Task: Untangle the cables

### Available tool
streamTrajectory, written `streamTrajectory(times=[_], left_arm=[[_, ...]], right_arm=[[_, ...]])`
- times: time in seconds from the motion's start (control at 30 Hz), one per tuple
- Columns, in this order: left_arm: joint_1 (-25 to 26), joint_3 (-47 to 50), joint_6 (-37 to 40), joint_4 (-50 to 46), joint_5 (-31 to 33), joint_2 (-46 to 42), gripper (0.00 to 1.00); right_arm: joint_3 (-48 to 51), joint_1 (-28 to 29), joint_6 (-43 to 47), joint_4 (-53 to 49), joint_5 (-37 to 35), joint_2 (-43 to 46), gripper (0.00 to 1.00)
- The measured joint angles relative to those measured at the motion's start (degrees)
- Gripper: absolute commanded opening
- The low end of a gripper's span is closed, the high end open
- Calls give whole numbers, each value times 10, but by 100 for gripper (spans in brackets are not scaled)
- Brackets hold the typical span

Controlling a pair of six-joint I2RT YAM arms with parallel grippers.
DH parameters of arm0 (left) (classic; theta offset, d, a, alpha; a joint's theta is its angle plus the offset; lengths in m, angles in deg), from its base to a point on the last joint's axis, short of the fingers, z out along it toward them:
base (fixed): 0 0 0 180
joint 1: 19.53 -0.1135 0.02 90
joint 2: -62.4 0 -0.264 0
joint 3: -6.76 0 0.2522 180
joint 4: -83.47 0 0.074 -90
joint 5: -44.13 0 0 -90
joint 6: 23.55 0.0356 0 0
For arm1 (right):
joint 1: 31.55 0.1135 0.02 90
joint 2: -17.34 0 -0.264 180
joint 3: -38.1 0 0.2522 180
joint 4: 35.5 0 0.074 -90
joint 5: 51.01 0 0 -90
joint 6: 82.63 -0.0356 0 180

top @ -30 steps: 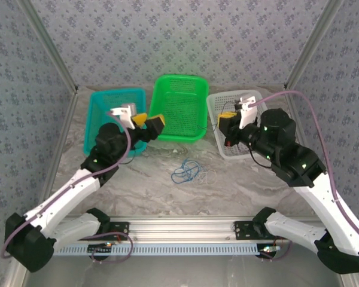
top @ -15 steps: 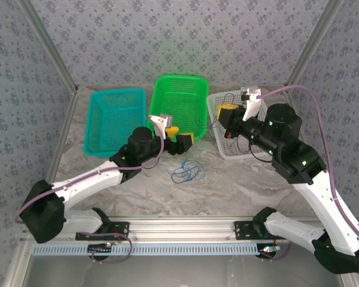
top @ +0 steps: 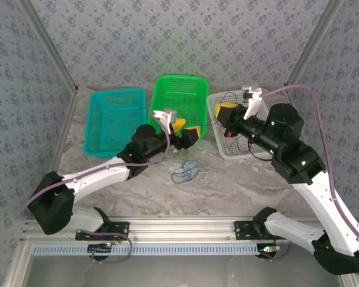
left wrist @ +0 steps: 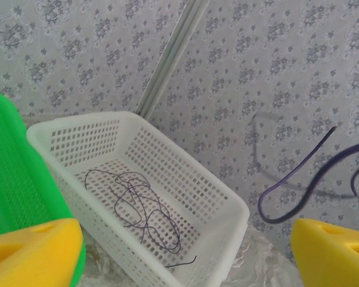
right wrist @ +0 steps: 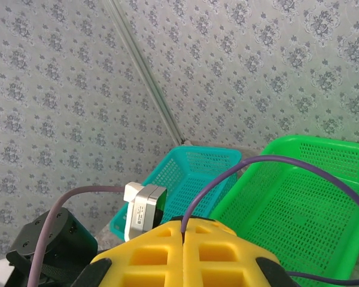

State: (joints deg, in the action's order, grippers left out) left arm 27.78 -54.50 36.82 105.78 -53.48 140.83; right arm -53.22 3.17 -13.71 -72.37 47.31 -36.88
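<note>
A blue cable (top: 186, 172) lies looped on the marble tabletop, with a pale thin cable (top: 210, 177) just to its right. A dark purplish cable (left wrist: 137, 206) lies coiled inside the white basket (left wrist: 78, 119). My left gripper (top: 185, 132) hovers in front of the green basket (top: 179, 78), open, with nothing between its yellow fingers (left wrist: 33, 251). My right gripper (top: 226, 111) is over the white basket's left end, shut on a thin purple cable (right wrist: 239, 167). That cable arcs out of the closed fingers, and its free end (left wrist: 332, 129) hangs in the air.
A teal basket (top: 116, 91), the green basket and the white basket (top: 236, 156) stand in a row at the back. Patterned walls close in the back and both sides. The blue cable has bare tabletop in front of it.
My left arm has swung right, from over the teal basket to in front of the green one, still open. The right gripper has shifted slightly and stays shut.
</note>
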Motion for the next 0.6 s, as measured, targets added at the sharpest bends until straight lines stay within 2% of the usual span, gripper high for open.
streamTrajectory(times=[0.2,0.33,0.43,0.5,0.6], left_arm=[[5,-19,-9,33,-5,31,86],[5,-51,-18,52,-7,65,68],[5,-76,-19,57,-9,89,66],[5,-86,-24,62,-10,100,56],[5,-90,-33,66,-11,112,32]], right_arm=[[6,-3,-18,20,8,3,0],[16,-3,-32,35,16,4,0],[19,-3,-38,39,20,5,0],[19,-4,-40,40,21,7,0],[19,-7,-43,40,22,14,0]])
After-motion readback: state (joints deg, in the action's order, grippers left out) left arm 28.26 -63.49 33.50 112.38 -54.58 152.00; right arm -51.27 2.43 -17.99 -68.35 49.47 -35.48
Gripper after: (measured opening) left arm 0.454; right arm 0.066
